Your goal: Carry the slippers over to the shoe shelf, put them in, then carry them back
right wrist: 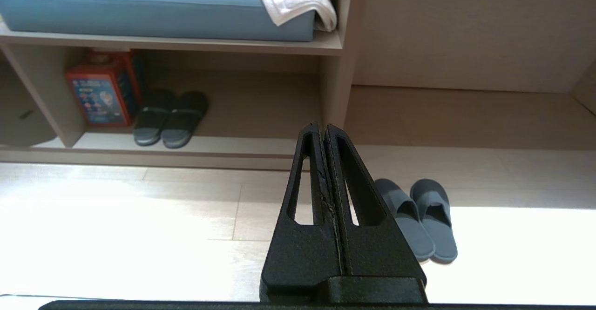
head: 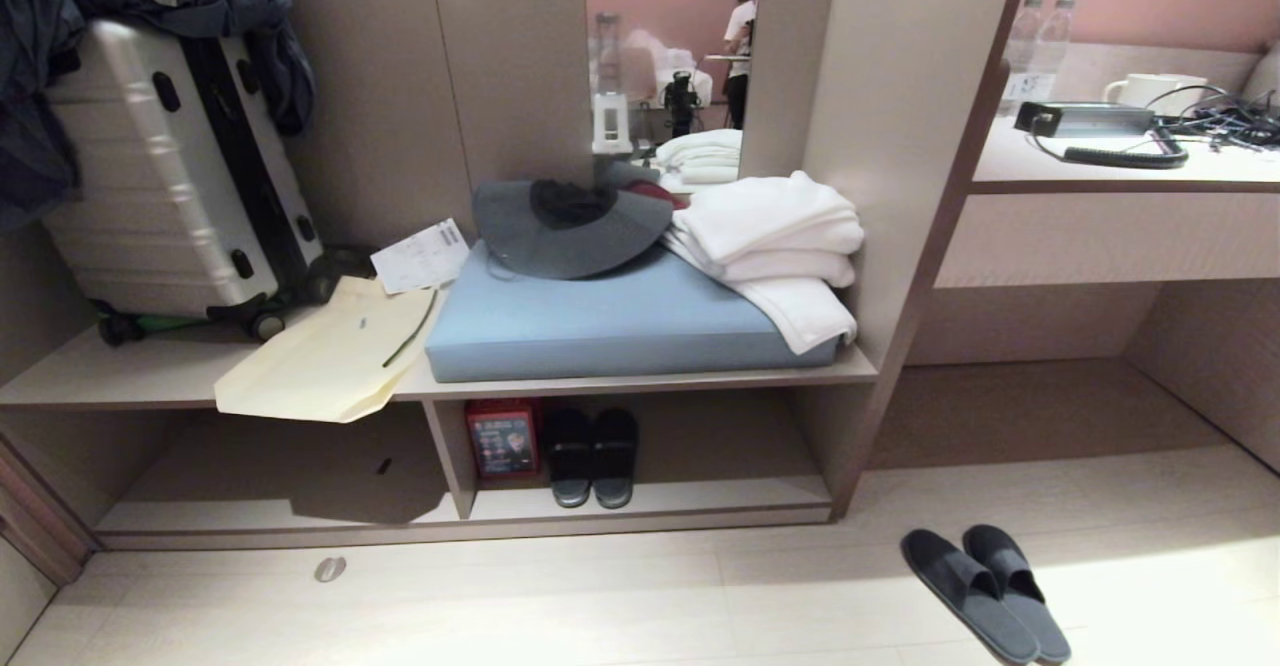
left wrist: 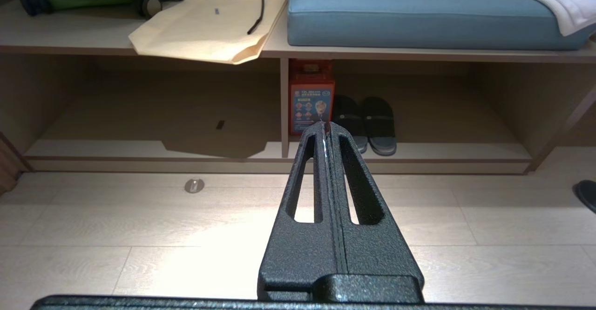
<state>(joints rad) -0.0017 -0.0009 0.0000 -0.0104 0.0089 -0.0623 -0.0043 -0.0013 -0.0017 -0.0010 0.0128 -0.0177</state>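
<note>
Sitting inside shoe shelf (head: 650,501): black sandals (head: 592,454), red box (head: 502,438).

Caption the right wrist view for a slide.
Shut right gripper above the floor, grey slippers beside it, black sandals inside the shoe shelf.

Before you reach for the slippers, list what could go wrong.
1. The slippers lie side by side and touching on the floor; a shut right claw must open wide, or it may lift only one.
2. The shoe shelf already holds black sandals beside a red box; the wrong pair could be picked, or nudged when placing.
3. The soft bands may slip out in carrying.
</note>
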